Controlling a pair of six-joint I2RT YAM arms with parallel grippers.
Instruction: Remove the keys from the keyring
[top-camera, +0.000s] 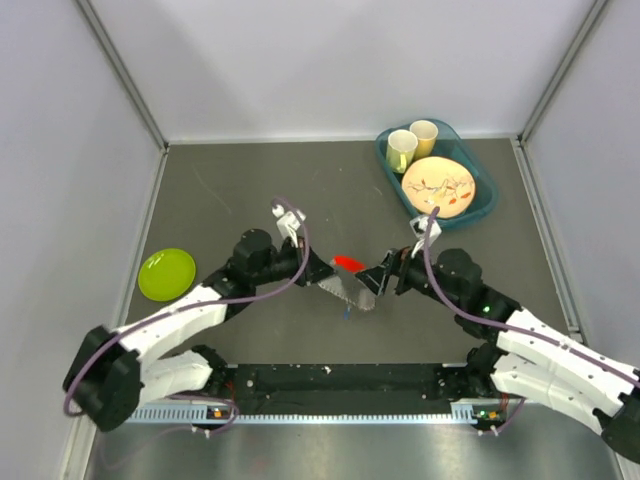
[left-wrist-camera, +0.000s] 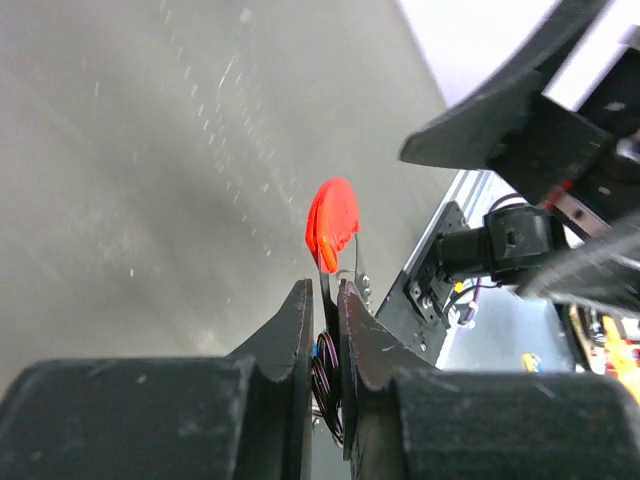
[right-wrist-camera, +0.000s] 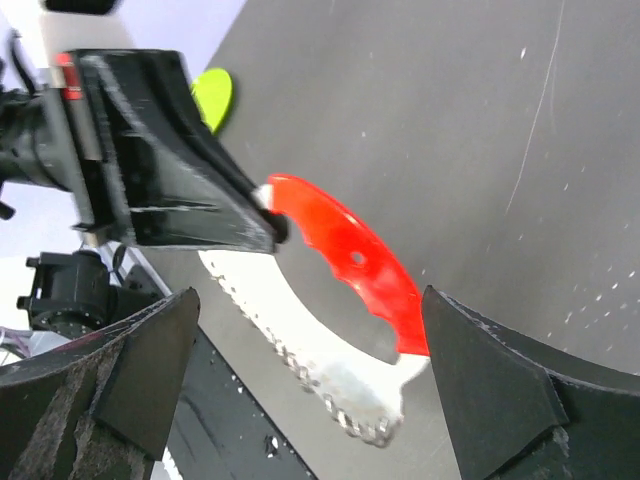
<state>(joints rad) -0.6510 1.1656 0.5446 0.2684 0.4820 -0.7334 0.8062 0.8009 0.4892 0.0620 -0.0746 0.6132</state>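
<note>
My left gripper (top-camera: 325, 272) is shut on the bunch of keys and holds it above the table. In the left wrist view the fingers (left-wrist-camera: 300, 320) pinch thin metal just under the red key head (left-wrist-camera: 332, 222). A thin wire of the keyring (left-wrist-camera: 357, 262) shows beside it, and a bit of blue (left-wrist-camera: 316, 350) shows between the jaws. In the right wrist view the red head (right-wrist-camera: 340, 262) and a silver toothed blade (right-wrist-camera: 320, 360) hang between the wide-open fingers of my right gripper (right-wrist-camera: 308, 300), untouched. From above, the right gripper (top-camera: 372, 280) sits just right of the keys (top-camera: 347, 280).
A green plate (top-camera: 166, 273) lies at the left of the table and also shows in the right wrist view (right-wrist-camera: 212, 95). A teal tray (top-camera: 489, 192) at the back right holds two cups (top-camera: 402, 150) and a patterned plate (top-camera: 438, 185). A black rail (top-camera: 340, 380) runs along the near edge.
</note>
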